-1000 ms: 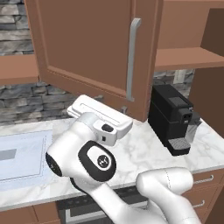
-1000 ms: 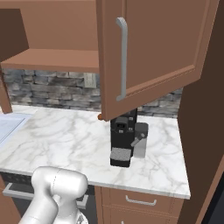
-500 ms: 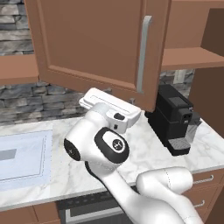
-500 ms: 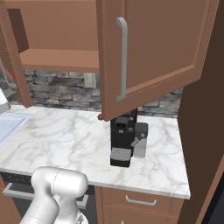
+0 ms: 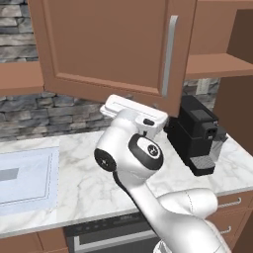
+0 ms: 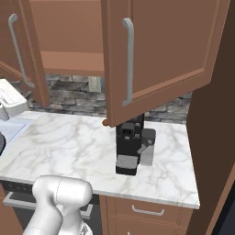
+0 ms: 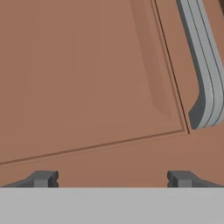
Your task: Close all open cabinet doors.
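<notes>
Two reddish-brown cabinet doors stand open above the counter. The left door hangs part-way open, its silver bar handle on the right edge; the right base view shows it at the far left. The right door swings out over the coffee machine, with its handle. My hand is up against the left door's lower edge and appears in the right base view. In the hand view my gripper is open, its fingertips spread wide just off the door panel, with the handle at upper right.
A black coffee machine stands on the marble counter under the right door. A pale sink lies at the left. An open shelf sits behind the doors. A tall brown panel bounds the right; drawers are below.
The left door has swung to the right, toward its cabinet, and my hand has followed along its lower edge. In the right base view that door has come in from the left edge.
</notes>
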